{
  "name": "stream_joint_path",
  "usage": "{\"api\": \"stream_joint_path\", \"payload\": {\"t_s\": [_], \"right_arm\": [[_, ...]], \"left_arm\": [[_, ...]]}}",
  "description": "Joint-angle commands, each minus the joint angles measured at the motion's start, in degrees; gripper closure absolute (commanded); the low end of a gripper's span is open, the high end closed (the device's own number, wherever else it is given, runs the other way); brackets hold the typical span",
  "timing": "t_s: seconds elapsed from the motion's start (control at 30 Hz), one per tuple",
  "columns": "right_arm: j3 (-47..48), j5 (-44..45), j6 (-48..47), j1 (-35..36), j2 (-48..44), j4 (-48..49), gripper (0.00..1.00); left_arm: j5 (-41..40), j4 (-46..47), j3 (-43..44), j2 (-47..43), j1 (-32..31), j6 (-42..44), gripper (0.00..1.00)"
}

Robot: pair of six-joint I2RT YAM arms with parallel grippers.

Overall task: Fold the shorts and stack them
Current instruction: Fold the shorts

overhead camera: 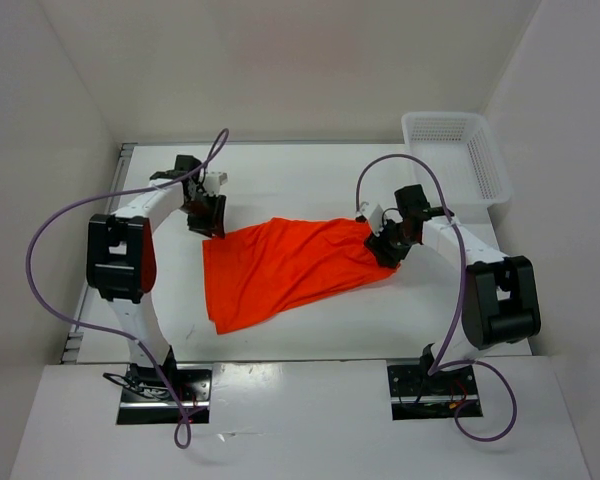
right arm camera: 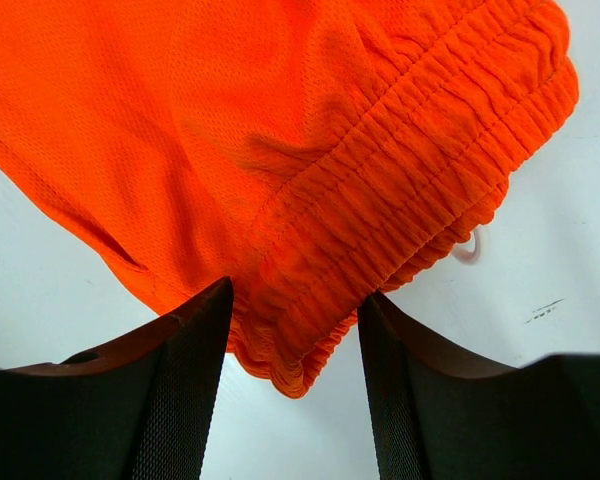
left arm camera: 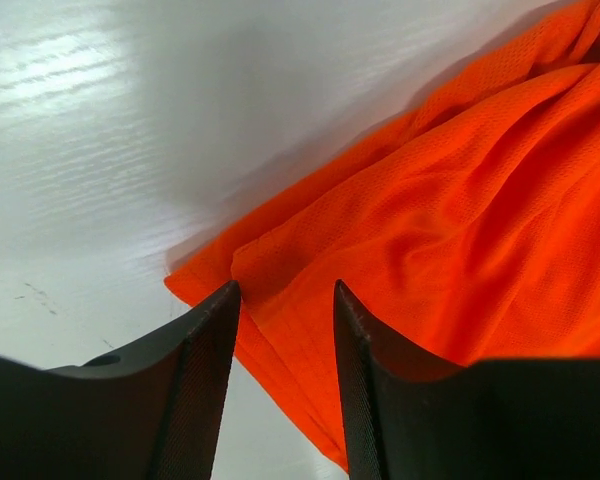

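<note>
The orange-red shorts (overhead camera: 280, 265) lie spread flat on the white table, running from lower left to upper right. My left gripper (overhead camera: 207, 224) is open just above the shorts' far left corner; in the left wrist view the cloth's corner (left arm camera: 280, 280) lies between and beyond the two dark fingers (left arm camera: 205, 370). My right gripper (overhead camera: 385, 247) is open at the shorts' right end; in the right wrist view the gathered elastic waistband (right arm camera: 400, 190) lies between its fingers (right arm camera: 180, 380), with a white drawstring loop (right arm camera: 472, 248) showing beside it.
A white mesh basket (overhead camera: 458, 155) stands at the far right corner of the table. White walls close in the table (overhead camera: 310, 170) on three sides. Purple cables loop from both arms.
</note>
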Motion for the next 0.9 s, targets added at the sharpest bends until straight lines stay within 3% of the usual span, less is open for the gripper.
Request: {"api": "stream_joint_path", "payload": {"t_s": [0.0, 0.07, 0.13, 0.17, 0.3, 0.33, 0.4, 0.57, 0.87], "right_arm": [[-1.4, 0.4, -1.7, 0.3, -1.7, 0.7, 0.42], [-2.1, 0.4, -1.7, 0.3, -2.2, 1.8, 0.46], [-3.0, 1.8, -1.7, 0.3, -2.2, 2.8, 0.56], [-3.8, 1.8, -1.7, 0.3, -2.2, 3.4, 0.6], [-3.8, 2.3, -1.2, 0.3, -3.4, 3.4, 0.84], [-3.8, 2.3, -1.2, 0.3, -3.4, 3.4, 0.93], [-3.8, 2.3, -1.7, 0.3, -4.1, 2.2, 1.0], [-4.4, 1.8, -8.1, 0.3, -4.7, -3.7, 1.0], [-5.0, 2.9, -10.5, 0.3, -4.7, -5.0, 1.0]], "left_arm": [[0.7, -0.7, -1.1, 1.5, -0.5, 0.2, 0.5], [1.4, 0.6, -1.1, 2.7, -1.1, 0.2, 0.57], [1.9, 1.8, -1.1, 3.3, -1.7, 0.2, 0.65], [2.8, 1.8, -0.4, 4.0, -1.7, 0.2, 0.75], [2.8, 1.8, 1.0, 3.0, -1.7, 0.2, 0.97], [2.3, 1.8, 1.0, 2.4, -1.1, 0.2, 1.0], [0.0, 1.0, 2.5, 0.6, -0.2, 0.2, 1.0], [-6.9, -2.9, 5.8, -0.7, 4.0, 0.2, 1.0], [-11.8, -1.8, 3.3, 2.0, 2.4, 0.2, 1.0]]}}
